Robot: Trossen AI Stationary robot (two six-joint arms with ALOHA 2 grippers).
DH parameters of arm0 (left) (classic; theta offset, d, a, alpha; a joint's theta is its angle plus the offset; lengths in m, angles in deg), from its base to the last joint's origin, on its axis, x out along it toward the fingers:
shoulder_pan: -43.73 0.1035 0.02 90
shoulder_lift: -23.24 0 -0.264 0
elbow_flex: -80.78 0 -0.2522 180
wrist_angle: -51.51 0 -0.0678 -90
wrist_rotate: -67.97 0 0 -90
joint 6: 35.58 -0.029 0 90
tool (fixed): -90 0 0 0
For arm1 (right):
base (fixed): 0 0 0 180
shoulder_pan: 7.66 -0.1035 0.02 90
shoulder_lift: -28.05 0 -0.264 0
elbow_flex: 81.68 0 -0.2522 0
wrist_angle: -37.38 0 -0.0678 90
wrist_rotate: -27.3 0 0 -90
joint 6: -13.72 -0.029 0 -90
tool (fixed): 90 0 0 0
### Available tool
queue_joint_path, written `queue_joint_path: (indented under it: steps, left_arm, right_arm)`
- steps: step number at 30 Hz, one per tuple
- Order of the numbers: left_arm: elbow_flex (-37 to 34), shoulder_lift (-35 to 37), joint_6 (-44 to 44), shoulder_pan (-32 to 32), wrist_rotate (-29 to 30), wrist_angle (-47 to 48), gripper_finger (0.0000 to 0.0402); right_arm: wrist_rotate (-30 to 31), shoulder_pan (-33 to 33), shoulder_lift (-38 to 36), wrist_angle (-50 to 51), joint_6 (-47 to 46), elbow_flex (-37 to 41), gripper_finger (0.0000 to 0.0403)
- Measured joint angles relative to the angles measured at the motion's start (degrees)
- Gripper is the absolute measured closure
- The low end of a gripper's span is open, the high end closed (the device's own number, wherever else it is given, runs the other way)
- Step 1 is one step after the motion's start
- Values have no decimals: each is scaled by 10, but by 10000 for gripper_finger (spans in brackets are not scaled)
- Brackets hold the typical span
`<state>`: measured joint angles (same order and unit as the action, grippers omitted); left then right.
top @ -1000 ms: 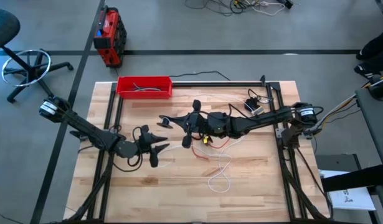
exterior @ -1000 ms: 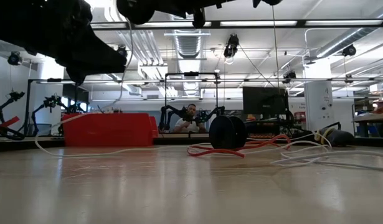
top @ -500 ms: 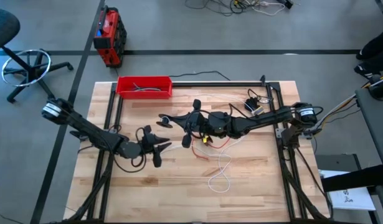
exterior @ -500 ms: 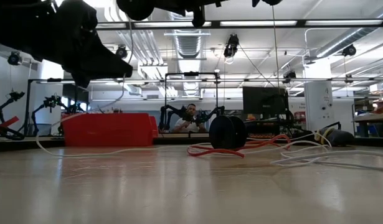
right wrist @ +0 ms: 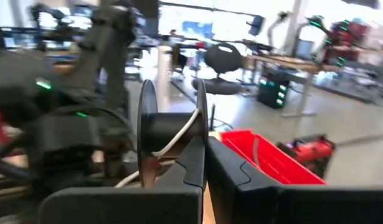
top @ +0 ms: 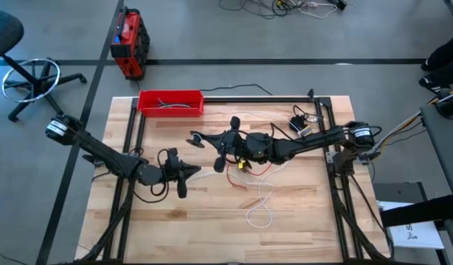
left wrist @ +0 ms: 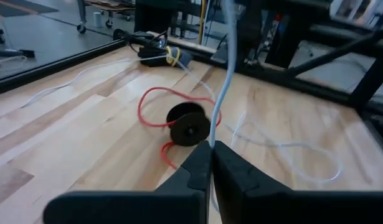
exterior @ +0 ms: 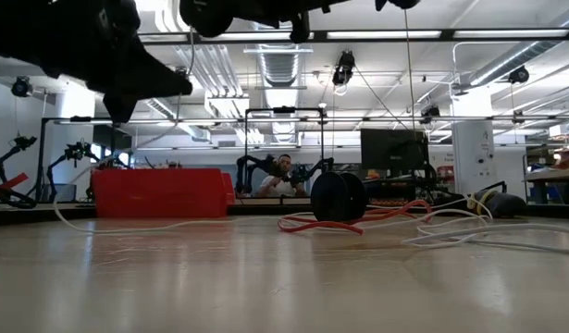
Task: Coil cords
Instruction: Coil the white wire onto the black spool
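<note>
your left gripper [left wrist: 211, 149] has its two fingers pinched together on the white cord [left wrist: 227, 74], which rises taut from between them; in the high view it hangs over the table's [top: 314, 221] left half, about midway between the front and back edges. your right gripper [right wrist: 205, 146] is closed on a black spool [right wrist: 172, 127] with white cord wound on it, above the table's middle. you have two cords: the white cord trails in loops toward the front edge, and the red cord [top: 257, 171] lies in loose curves at the middle, round one black disc [left wrist: 188, 124] standing on the wood. one red tray [top: 171, 102] sits at the far left corner.
</note>
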<state>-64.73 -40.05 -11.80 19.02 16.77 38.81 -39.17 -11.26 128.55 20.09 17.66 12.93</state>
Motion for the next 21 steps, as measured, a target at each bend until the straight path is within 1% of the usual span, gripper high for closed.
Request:
queue_joint_path:
  steps: [1, 3, 9, 10, 12, 14, 21]
  left_arm:
    - [11, 0, 4, 3, -7, 14, 400]
    - [46, -3, 18, 14, -18, 76, 400]
    - [183, -47, 80, 44, -22, 378, 401]
    - [201, -52, 89, 45, -20, 423, 401]
    - [226, -61, 99, 45, -16, 482, 401]
    - [243, -64, 98, 45, -8, 495, 401]
    - [303, -64, 63, 45, -8, 495, 401]
  right_arm:
    - [10, 0, 6, -1, -8, -2, 403]
    - [19, 2, 22, -21, -26, -10, 403]
    - [20, 3, 61, -23, -63, -46, 403]
    - [20, 2, 63, -16, -68, -48, 403]
    - [20, 2, 64, -14, -70, -48, 403]
    - [20, 2, 63, -15, -71, -48, 403]
    - [21, 3, 65, 8, -61, -47, 403]
